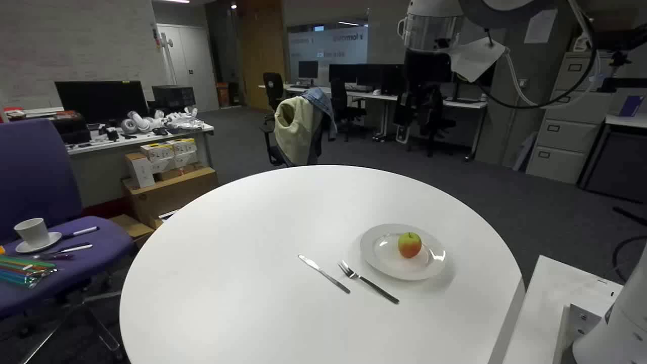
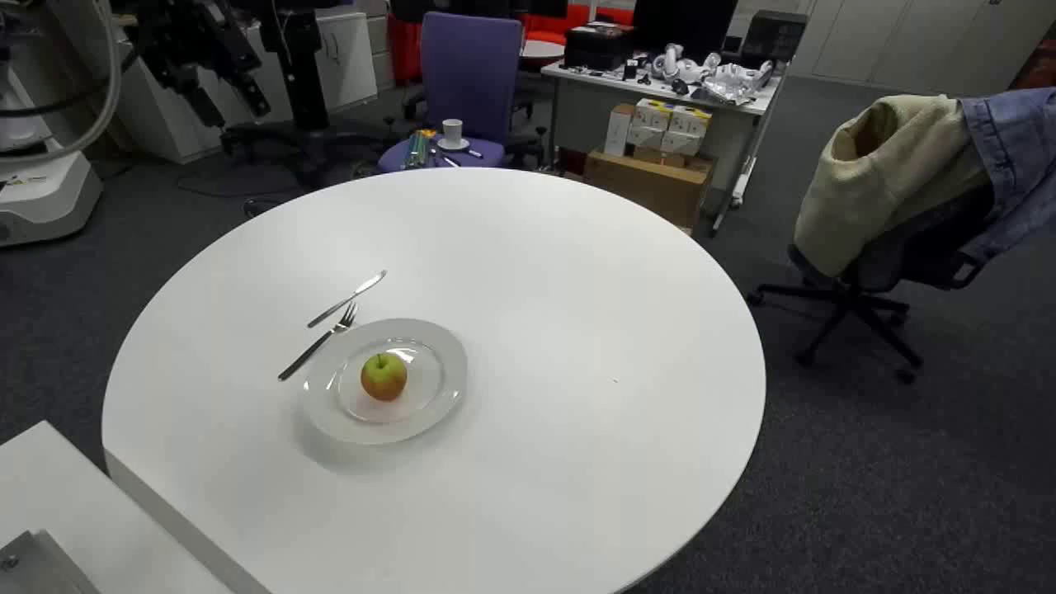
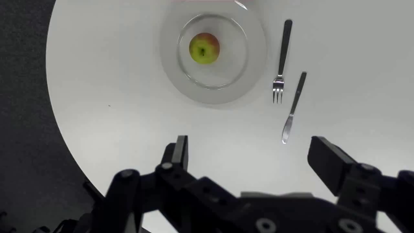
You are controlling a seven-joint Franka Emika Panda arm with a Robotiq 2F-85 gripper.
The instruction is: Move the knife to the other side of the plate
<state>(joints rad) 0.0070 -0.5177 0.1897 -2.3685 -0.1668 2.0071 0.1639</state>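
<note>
The knife lies flat on the white round table, a thin silvery piece beside the plate, with a fork between them; both exterior views show this. In the wrist view the knife is right of the plate, its blade end toward my gripper. The jaws stand wide apart there with nothing between them. An exterior view shows my gripper high up, beyond the table's edge in the picture, apart from the knife.
A dark-handled fork lies between plate and knife. A red-green apple sits on the plate. The round table meets a white stand on the robot's side. A purple chair holds a cup and saucer beside the table.
</note>
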